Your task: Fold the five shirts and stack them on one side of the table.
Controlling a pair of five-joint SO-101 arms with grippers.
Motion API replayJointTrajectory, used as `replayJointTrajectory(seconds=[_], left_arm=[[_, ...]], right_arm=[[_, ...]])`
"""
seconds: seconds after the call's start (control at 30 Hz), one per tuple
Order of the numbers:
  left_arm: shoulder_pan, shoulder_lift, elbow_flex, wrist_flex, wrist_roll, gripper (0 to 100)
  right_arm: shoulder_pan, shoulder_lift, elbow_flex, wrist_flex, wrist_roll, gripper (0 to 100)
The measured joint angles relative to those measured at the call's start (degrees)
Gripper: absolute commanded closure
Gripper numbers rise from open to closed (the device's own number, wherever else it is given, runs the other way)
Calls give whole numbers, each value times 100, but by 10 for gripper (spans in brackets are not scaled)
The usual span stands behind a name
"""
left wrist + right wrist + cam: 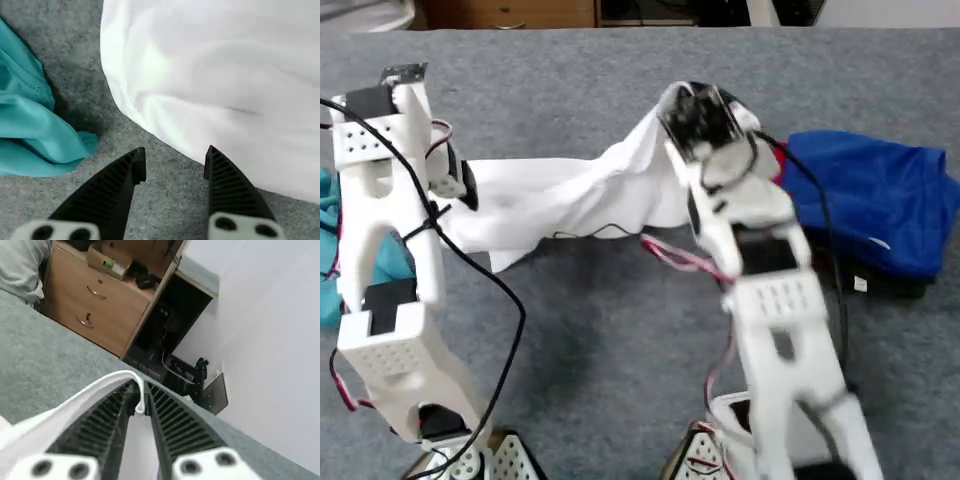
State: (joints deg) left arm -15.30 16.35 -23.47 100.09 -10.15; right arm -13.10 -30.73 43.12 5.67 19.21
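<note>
White shirt [570, 200]: it lay across the middle of the table [620, 350], flat at the left arm's end and bunched and raised at the right arm's end.
Right gripper [141, 392]: you had it clenched on a fold of the white shirt, with that edge pinched and lifted off the cloth.
Left gripper [175, 150]: it was released, jaws apart, low over the table at the shirt's rounded edge and grasping nothing.
Step in hand: as I read it, you needed a second hold so the shirt could be pulled taut and folded.
Doing it well: bring the open jaws down astride the hem, one under and one over. Take a single layer and close fully before you pull. Don't yank against the right hold, or the fold could slip out.
Teal shirt [35, 125]: it was crumpled just beside the left gripper, so stay clear or you could snag it as well.
Blue shirt [880, 200]: it sat on a dark garment [880, 280] near the right arm, probably the stack.
Progress: I'd call it midway at best.
</note>
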Motion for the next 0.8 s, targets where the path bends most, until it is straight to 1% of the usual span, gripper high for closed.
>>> replayJointTrajectory(seconds=[0.07,0.2,0.3,0.43,0.57,0.7,0.8], left_arm=[[79,-308,264,0,-62,801],[431,-1152,993,0,-448,804],[738,-1802,1767,-167,-897,804],[774,-2136,3332,-1319,-1442,804],[818,-2145,4677,-1934,-1723,805],[554,-2145,5134,-2356,-1705,805],[378,-2145,5196,-2927,-1336,805]], right_arm=[[0,844,-334,-325,-26,997],[9,2418,-1037,-501,-62,997],[9,3051,-1178,-519,-62,997],[9,3130,-1196,-519,-62,997],[9,3165,-1196,-519,-62,997],[9,3165,-1196,-466,-62,997],[0,3165,-1240,-448,-62,997]])
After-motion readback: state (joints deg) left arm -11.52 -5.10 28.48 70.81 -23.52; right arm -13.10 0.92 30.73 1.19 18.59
